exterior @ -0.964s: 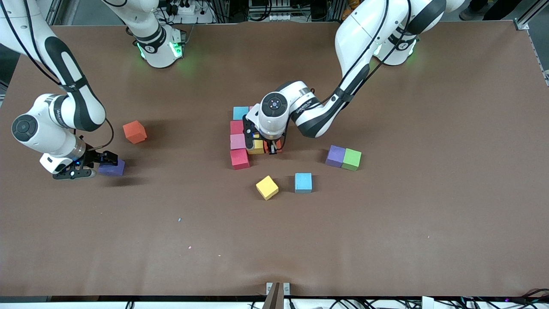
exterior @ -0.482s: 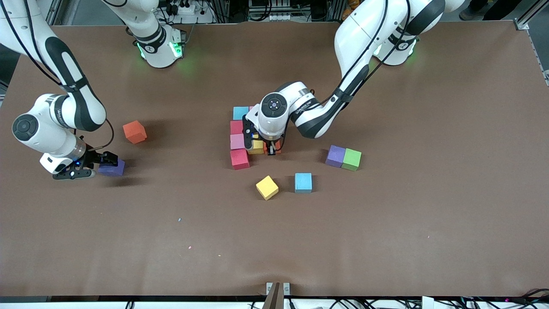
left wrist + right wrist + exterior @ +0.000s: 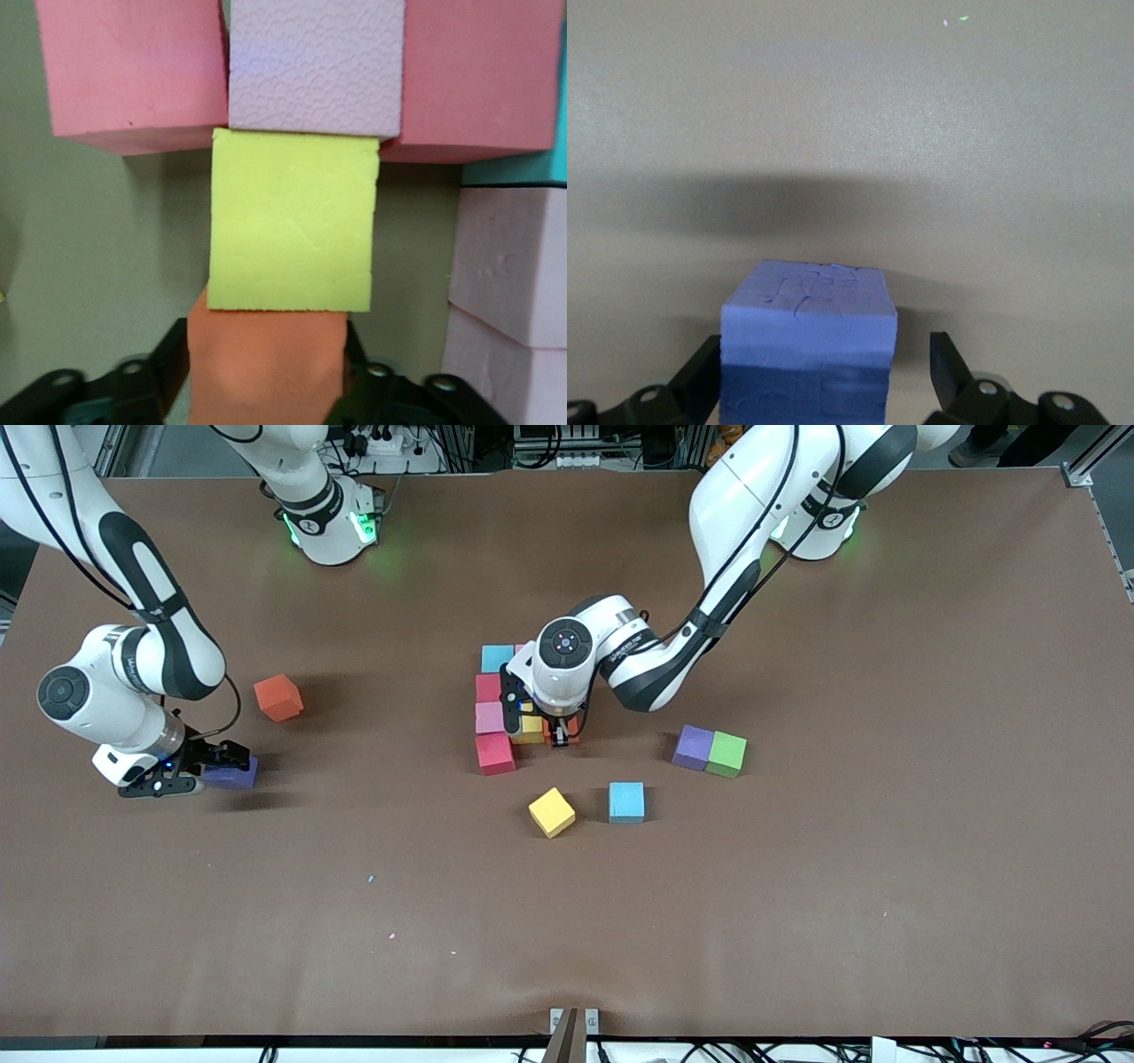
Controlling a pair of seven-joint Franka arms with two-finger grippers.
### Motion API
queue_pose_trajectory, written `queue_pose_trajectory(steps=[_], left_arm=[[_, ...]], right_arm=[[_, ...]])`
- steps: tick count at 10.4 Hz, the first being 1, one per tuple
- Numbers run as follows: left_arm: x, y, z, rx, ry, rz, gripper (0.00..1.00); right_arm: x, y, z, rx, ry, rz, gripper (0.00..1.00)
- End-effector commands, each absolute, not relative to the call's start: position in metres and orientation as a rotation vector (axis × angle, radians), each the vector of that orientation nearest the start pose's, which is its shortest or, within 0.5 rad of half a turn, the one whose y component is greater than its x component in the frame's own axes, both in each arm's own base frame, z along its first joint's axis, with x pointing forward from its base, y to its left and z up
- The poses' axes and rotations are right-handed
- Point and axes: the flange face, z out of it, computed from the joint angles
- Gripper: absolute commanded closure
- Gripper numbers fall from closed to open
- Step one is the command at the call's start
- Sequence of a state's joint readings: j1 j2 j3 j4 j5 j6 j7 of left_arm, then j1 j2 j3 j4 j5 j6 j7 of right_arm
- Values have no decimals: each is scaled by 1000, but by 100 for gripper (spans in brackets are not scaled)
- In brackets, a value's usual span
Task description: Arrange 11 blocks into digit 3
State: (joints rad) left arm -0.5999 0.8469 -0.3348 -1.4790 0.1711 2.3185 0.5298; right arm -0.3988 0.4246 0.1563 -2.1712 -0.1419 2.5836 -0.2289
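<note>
Cubes of matte foam make a partial figure at mid-table: a light blue cube (image 3: 497, 658), a red cube (image 3: 488, 687), a pale pink cube (image 3: 491, 717) and a second red cube (image 3: 494, 752) run in a column toward the front camera. A yellow foam cube (image 3: 530, 729) touches the pale pink one on the side toward the left arm's end, and an orange foam cube (image 3: 570, 729) touches the yellow one in turn.

We see the left gripper (image 3: 560, 735) low over this orange cube (image 3: 266, 367); in the left wrist view its dark fingers (image 3: 164, 367) stand on both sides, and it is opening around the cube, which butts against the yellow cube (image 3: 292, 221). Two more pale pink cubes (image 3: 509, 292) sit beside the light blue one, mostly hidden under the arm in the front view.

Nearer the front camera lie a loose yellow cube (image 3: 551, 812) and a loose light blue cube (image 3: 626, 802). A purple cube (image 3: 693, 747) touches a green cube (image 3: 726, 754) toward the left arm's end.

Toward the right arm's end, the right gripper (image 3: 210, 764) straddles a violet-blue cube (image 3: 232, 771); its fingers (image 3: 948, 367) stand apart from the cube (image 3: 808, 350), apparently not gripping. A loose orange cube (image 3: 278, 697) lies near it, farther from the front camera.
</note>
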Motion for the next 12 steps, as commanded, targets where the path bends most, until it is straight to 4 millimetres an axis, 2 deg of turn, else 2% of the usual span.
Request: queue_pose_trajectory(steps=[1, 2, 3, 4, 5, 8, 10, 12], left_arm=[[471, -555, 196, -2424, 2191, -66, 0], [476, -553, 208, -2430, 2182, -88, 0], [477, -549, 213, -2426, 2180, -73, 0], [477, -547, 220, -2413, 2184, -47, 0], [475, -548, 226, -2413, 2186, -27, 0], [471, -547, 238, -2404, 2186, 11, 0], [470, -545, 247, -2394, 2187, 37, 0], [470, -543, 254, -2399, 2180, 77, 0]], right_arm=[[547, -136, 197, -3148, -130, -8, 23], [548, -137, 198, -3148, -127, -10, 58], [552, -136, 201, -3149, -130, -13, 77], [558, -135, 207, -3152, -140, -34, 85], [569, -128, 216, -3154, -168, -55, 85], [616, -71, 251, -3144, -324, 10, 81], [638, -29, 262, -3088, -336, -13, 78], [655, 15, 262, -3066, -394, -47, 78]])
